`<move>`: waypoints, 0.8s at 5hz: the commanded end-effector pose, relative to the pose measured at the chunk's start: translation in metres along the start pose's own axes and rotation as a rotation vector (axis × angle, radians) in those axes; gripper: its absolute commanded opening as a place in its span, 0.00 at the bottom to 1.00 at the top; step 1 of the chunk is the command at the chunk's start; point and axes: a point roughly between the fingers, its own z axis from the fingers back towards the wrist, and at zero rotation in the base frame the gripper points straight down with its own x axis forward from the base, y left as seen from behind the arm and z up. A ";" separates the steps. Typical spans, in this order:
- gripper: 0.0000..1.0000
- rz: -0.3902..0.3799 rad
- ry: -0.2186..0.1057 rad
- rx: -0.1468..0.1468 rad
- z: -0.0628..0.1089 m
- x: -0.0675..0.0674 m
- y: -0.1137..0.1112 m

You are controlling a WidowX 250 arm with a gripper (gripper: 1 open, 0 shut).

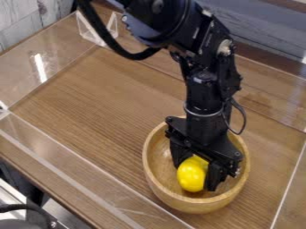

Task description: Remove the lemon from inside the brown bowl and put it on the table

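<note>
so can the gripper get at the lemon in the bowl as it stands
Probably yes. The gripper is down inside the brown bowl with its jaws open on either side of the lemon, and nothing else in the bowl blocks it.

1. No text, label, brand, number or sign can be read anywhere in the view.
2. The arm (180,40), bowl (162,183) and bench (96,107) show no lettering.

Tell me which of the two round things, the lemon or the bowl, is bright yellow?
The lemon. It is small and bright yellow, lying inside the wider tan wooden bowl.
</note>
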 end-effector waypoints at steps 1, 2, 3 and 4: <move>0.00 -0.010 0.009 0.005 0.005 -0.003 -0.005; 0.00 -0.010 0.015 0.011 0.012 -0.004 -0.005; 0.00 -0.012 0.019 0.015 0.017 -0.004 -0.004; 0.00 -0.014 0.021 0.019 0.021 -0.005 -0.004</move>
